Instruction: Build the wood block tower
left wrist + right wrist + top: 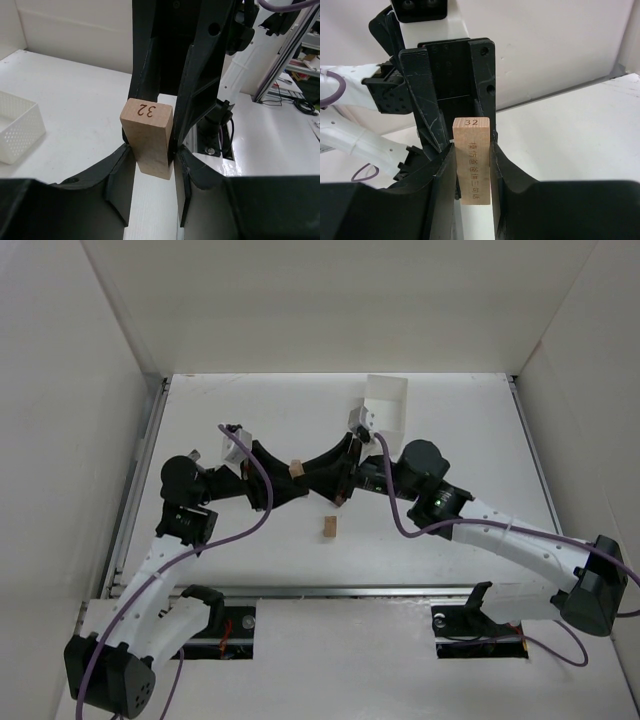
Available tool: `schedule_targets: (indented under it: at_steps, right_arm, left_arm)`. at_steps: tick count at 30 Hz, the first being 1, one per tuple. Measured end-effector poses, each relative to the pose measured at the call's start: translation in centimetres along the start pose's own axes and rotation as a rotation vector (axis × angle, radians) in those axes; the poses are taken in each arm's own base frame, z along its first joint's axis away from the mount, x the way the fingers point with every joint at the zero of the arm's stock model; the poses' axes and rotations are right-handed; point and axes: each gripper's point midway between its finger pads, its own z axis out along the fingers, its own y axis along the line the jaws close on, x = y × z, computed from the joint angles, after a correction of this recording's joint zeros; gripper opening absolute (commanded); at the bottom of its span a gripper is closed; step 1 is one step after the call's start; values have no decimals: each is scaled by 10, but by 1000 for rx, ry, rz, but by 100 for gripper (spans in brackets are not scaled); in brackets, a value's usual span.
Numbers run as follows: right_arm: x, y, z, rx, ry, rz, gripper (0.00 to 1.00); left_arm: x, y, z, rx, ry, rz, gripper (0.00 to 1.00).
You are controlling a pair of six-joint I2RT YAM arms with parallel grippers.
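Holding one tan block (297,469) from both sides: left hand (152,156) pinches it, right hand (471,156) pinches it too. It sits left of the white box (385,405), toward the arm bases. Second tan block (329,527) lies loose on the worktop (250,550), also on the box's near side.

White table (280,560) between plain white walls (350,300), metal rail (330,592) along near edge.
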Motion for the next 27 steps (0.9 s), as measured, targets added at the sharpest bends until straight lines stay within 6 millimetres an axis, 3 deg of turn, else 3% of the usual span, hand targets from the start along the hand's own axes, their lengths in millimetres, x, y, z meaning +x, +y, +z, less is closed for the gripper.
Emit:
schedule_targets:
  at_steps: [1,3,4,7,8,14,17,22,27]
  right_arm:
    - [0,0,0,0,1,0,0]
    - [2,0,0,-2,7,2,21]
    - [3,0,0,-1,12,4,51]
    - [4,-3,0,24,30,31,98]
    - [6,-6,-1,48,48,46,100]
    - [-26,-25,-6,259,49,157,100]
    - [-33,-36,-15,375,63,227,100]
    - [-13,-52,-20,514,151,319,100]
    - [21,-59,-5,566,274,370,98]
  left_arm:
    - [0,0,0,-1,1,2,0]
    - [1,0,-1,-3,5,13,0]
    - [3,0,-1,-6,11,14,0]
    - [14,8,-4,-37,44,54,0]
    - [19,14,-5,-58,63,61,0]
    - [40,55,-17,-238,170,193,0]
    - [47,66,-24,-290,211,250,0]
    - [55,78,-32,-334,268,309,0]
    - [62,80,-35,-341,301,328,0]
